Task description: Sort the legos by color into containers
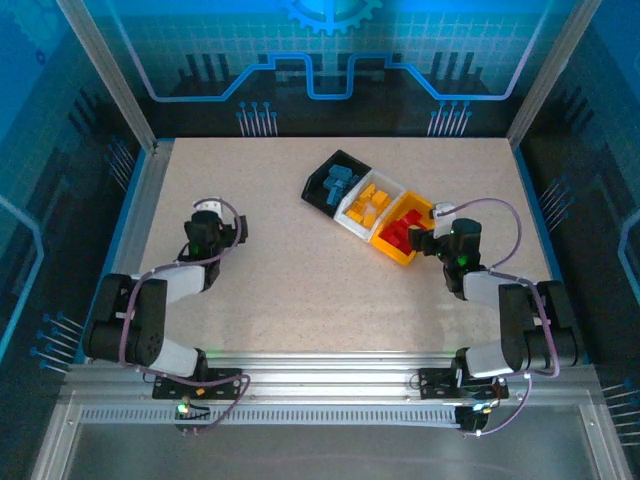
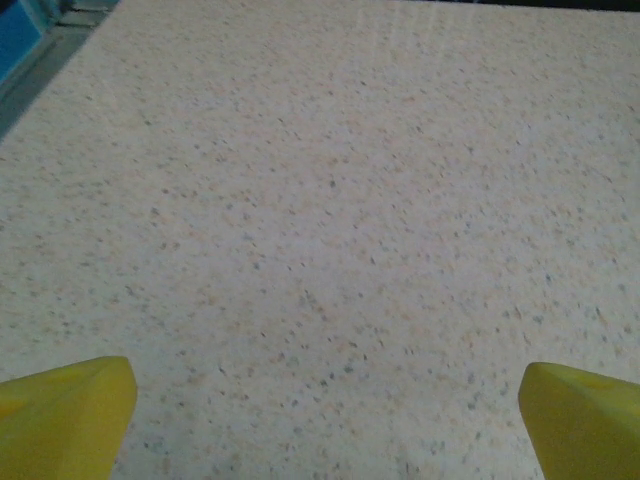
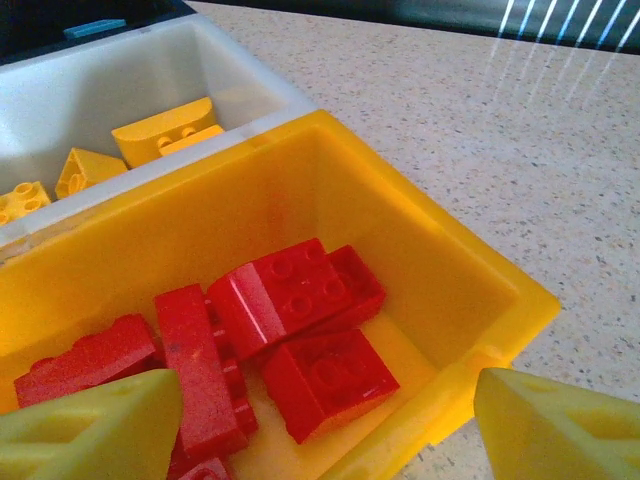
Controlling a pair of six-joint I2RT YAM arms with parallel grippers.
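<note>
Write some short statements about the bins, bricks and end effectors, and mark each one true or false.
1. The red bricks lie in the yellow bin. True.
2. The white bin holds red bricks. False: it holds yellow bricks.
3. The left end effector grips a brick. False: it is open and empty above the table.
4. The right end effector hovers open over the yellow bin. True.
5. The black bin sits between the other two. False: the white bin is in the middle.
</note>
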